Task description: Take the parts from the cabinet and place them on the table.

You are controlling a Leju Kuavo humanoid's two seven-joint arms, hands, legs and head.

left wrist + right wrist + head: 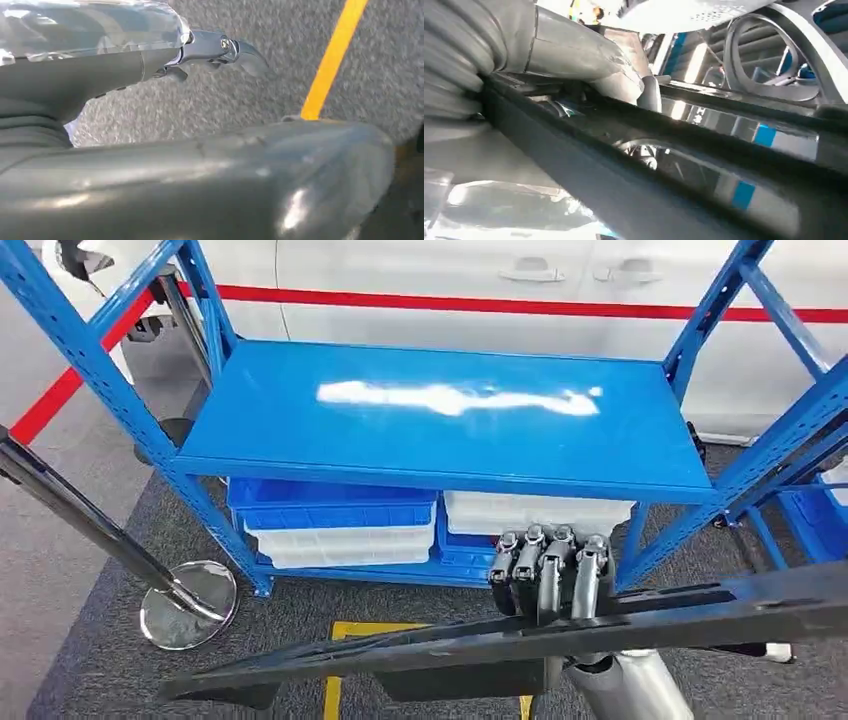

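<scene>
The right hand (550, 570) has its fingers curled over a long black trim part (480, 645) held across the front of the blue rack (450, 455), so the carrying step seems underway, and next the part needs setting down flat on that top shelf; the left hand (215, 50) hangs over the carpet, its grasp unclear.

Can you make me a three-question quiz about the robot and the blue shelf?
1. Where are the bins? A on the top shelf; B under the top shelf; C on the carpet.
2. What colour is the rack? A blue; B green; C yellow.
3. What is the right hand doing? A hanging open; B pointing; C holding a long black part.

B: the bins sit below the bare top shelf.
A: its posts and shelf are blue.
C: its fingers curl over the part.
</scene>
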